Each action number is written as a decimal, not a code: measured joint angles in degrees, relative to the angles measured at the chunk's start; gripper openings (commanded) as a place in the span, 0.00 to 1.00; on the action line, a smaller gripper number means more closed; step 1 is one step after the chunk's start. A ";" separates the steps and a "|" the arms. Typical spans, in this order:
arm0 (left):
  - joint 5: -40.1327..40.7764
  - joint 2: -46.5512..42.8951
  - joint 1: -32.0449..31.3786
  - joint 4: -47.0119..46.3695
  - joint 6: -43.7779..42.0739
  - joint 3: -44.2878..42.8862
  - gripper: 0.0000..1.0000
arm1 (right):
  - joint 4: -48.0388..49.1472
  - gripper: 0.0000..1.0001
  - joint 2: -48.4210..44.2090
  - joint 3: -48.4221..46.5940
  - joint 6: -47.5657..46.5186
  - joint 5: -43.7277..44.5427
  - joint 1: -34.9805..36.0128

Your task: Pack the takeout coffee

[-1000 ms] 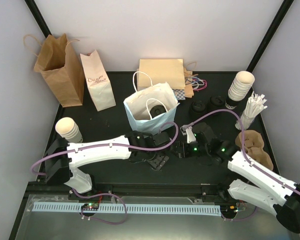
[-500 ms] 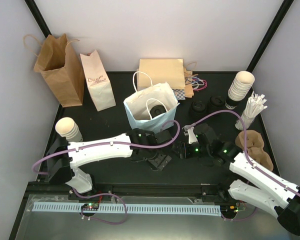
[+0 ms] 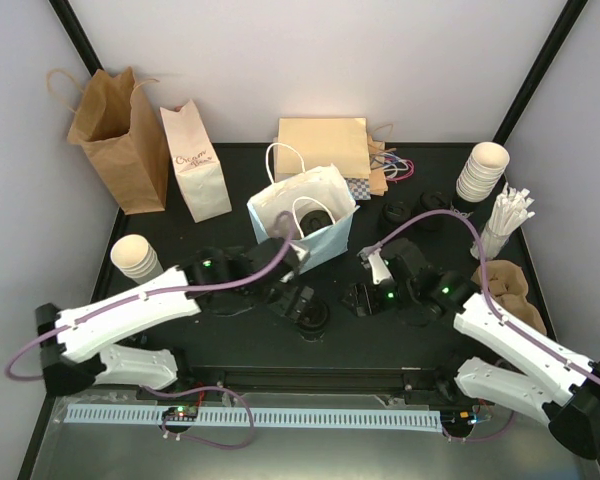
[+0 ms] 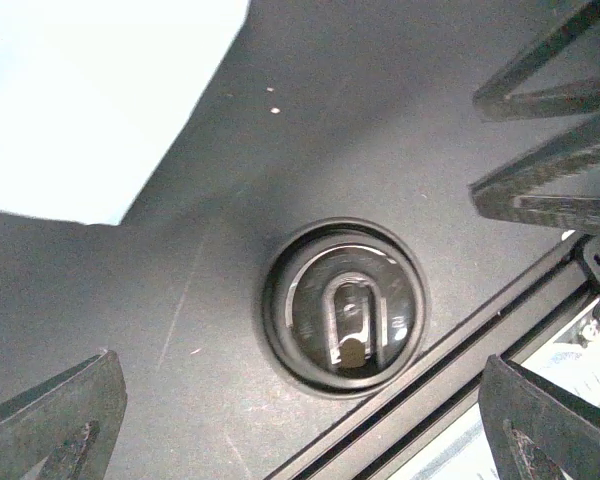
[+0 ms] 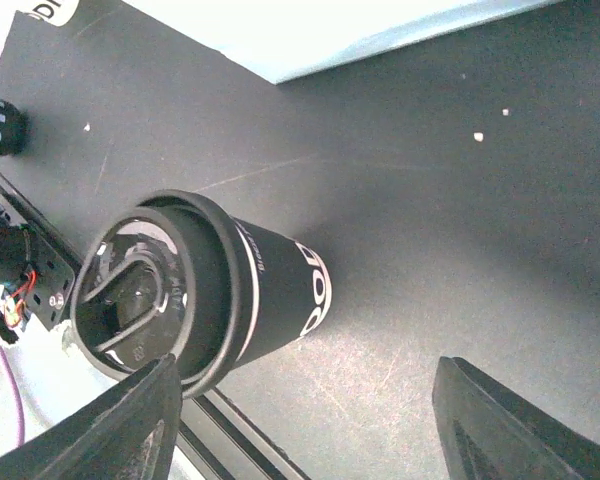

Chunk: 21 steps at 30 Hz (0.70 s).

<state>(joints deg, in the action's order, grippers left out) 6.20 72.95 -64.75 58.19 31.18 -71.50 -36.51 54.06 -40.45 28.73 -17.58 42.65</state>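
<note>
The takeout coffee (image 3: 315,318) is a small black cup with white print near its base and a round black lid. It stands upright on the black table by the front rail, with nothing holding it. My left gripper (image 3: 296,299) hangs just above it, open. In the left wrist view the lid (image 4: 343,308) sits between the wide-apart fingers of the left gripper (image 4: 310,425). My right gripper (image 3: 359,298) is open to the cup's right. In the right wrist view the cup (image 5: 270,290) stands by the left finger of the right gripper (image 5: 330,420).
A pale blue bag (image 3: 325,235) stands open just behind the cup, with a dark round thing inside. Further back are a brown bag (image 3: 115,135), a white printed bag (image 3: 198,165) and a flat kraft bag (image 3: 322,148). Cup stacks (image 3: 135,258) (image 3: 480,172), loose lids (image 3: 395,213) and straws (image 3: 508,215) stand at the sides.
My left arm has swung back to the left and its gripper has opened fully and risen above the cup. The right gripper has opened wider. The cup now stands free.
</note>
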 measured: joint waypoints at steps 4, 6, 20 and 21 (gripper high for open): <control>-0.66 -8.11 4.04 -1.22 0.59 5.25 0.99 | -2.89 0.82 2.34 -4.66 -2.71 1.38 0.48; -1.64 -11.39 6.43 -1.62 0.66 8.35 0.99 | -4.68 0.87 3.93 -7.56 -4.04 2.86 1.60; -11.82 -20.61 21.59 -5.35 0.22 20.79 0.99 | -14.93 1.00 15.72 -22.60 -9.53 16.22 18.16; -12.52 -21.03 22.38 -5.64 0.11 21.33 0.99 | -15.41 1.00 16.48 -23.19 -9.94 16.61 18.49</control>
<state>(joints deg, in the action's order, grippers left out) -6.33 51.92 -42.37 52.56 31.29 -50.17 -51.92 70.54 -63.64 18.79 -0.97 61.14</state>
